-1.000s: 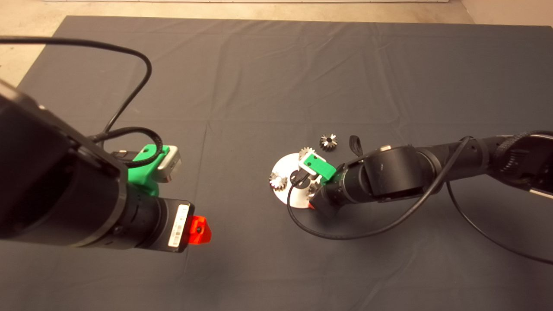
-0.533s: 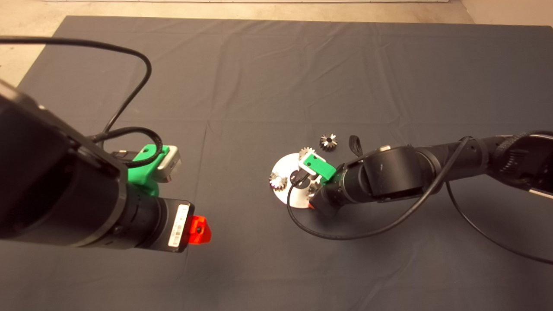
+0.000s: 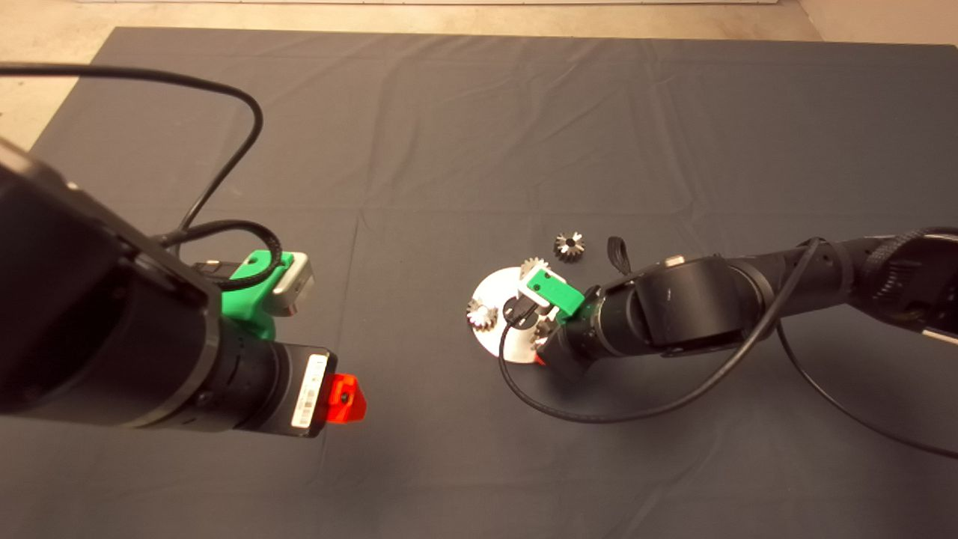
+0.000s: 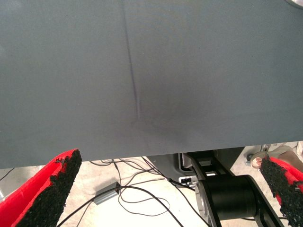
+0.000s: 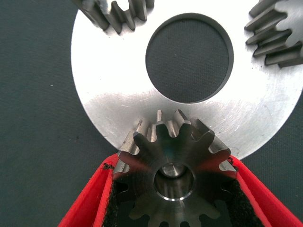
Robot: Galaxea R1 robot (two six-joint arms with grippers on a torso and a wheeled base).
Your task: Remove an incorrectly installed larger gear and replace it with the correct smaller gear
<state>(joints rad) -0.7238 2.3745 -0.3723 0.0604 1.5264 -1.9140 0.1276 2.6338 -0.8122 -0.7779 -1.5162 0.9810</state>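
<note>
Gear work on the right side of the dark mat (image 3: 449, 135): right gripper (image 5: 173, 210) is down at the near edge of a round steel plate (image 5: 109, 85), its two red fingers (image 5: 85, 208) pinching the larger gear (image 5: 175, 165) from both sides, black pads against the teeth. Larger gear sits flat, round centre hole facing the wrist camera, overlapping the plate rim, partly on the plate and partly past its edge. Plate has a big round hole in the middle with mat showing through. Two small gears sit on the plate rim at the far side from the fingers, one (image 5: 116, 12) and another (image 5: 279, 33), both cut off by the frame edge. In the head view the right arm comes in from the right and covers only the right part of the plate (image 3: 490, 288); one small gear (image 3: 482, 314) shows at the plate's left rim, another (image 3: 532, 265) at its top rim just beside the green gripper body. The smaller gear (image 3: 569, 245) lies loose on the mat, off the plate, just beyond its far edge, dark face up. Left gripper (image 4: 170, 189) hangs over the mat's left part, well apart from the plate, fingers (image 4: 52, 189) spread wide and holding nothing; its wrist view shows bare mat, the mat edge, and cables (image 4: 137, 194) on the floor beyond.
</note>
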